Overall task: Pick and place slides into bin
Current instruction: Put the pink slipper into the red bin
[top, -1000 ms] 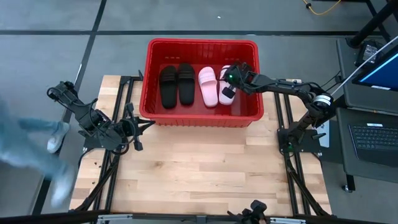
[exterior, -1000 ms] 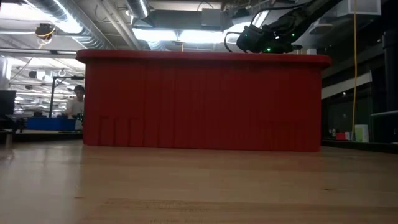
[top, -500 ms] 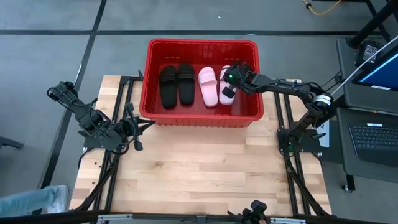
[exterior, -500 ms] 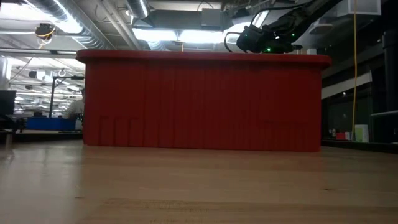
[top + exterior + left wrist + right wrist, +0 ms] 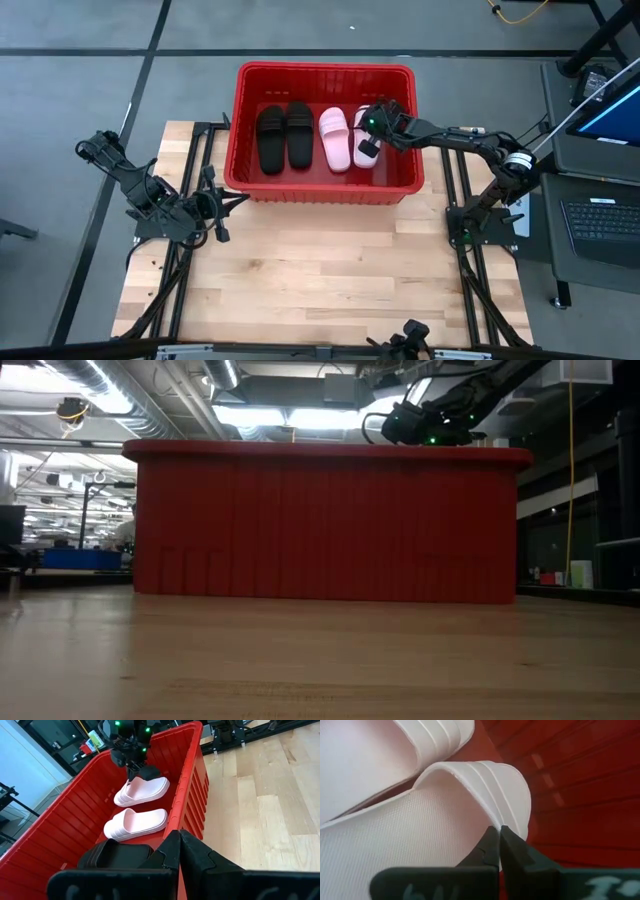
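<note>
- Nothing among the slides, the bin or the arms has shifted against the earlier frames; only a blurred figure that showed at the left edge of the high view is gone.
- All four slides lie side by side on the floor of the red bin [image 5: 325, 70], which stands at the far edge of the wooden desk [image 5: 320, 280].
- From left to right in the high view: a black slide [image 5: 270, 138], a second black slide [image 5: 299, 135] just beside it, a pale pink slide [image 5: 334, 139], and a second pale pink slide [image 5: 361, 121] partly covered by the right arm.
- The right pincer [image 5: 367, 150] hangs inside the bin over the rightmost pink slide, near the bin's right wall.
- In the right wrist view its fingers [image 5: 492, 851] are pressed together, tips at the ribbed strap of that pink slide [image 5: 470, 785]; they pinch the strap's edge.
- In the low view the right arm's wrist [image 5: 420, 422] shows just above the bin's rim [image 5: 330, 452], green lights lit.
- The left pincer [image 5: 215, 200] waits raised at the desk's left side, near the bin's near-left corner, its fingers [image 5: 172, 852] closed together and empty.
- The left wrist view looks along the bin at both pink slides and one black slide [image 5: 117, 856].
</note>
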Controlling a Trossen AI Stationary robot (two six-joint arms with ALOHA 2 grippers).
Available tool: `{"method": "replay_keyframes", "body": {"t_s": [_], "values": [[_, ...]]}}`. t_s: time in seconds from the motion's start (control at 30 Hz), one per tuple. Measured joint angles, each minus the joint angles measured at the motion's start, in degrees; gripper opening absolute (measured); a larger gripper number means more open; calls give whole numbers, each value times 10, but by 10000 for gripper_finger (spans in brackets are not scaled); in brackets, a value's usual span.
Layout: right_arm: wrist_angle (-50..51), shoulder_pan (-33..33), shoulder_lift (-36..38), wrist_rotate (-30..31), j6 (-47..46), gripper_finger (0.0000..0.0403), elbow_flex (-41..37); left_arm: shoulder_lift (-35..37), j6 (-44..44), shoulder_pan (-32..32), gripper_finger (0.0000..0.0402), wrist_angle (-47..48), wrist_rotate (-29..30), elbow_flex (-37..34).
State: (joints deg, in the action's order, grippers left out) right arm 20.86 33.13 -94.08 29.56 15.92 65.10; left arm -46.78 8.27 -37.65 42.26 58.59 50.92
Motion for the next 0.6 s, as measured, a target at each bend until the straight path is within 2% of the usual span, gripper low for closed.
{"method": "replay_keyframes", "body": {"t_s": [0.33,0.6], "values": [[0,18,0,-43,27,3,0,0,0,0,1,0,0,0],[-3,19,-20,-43,28,3,1,0,0,0,1,0,0,0]]}}
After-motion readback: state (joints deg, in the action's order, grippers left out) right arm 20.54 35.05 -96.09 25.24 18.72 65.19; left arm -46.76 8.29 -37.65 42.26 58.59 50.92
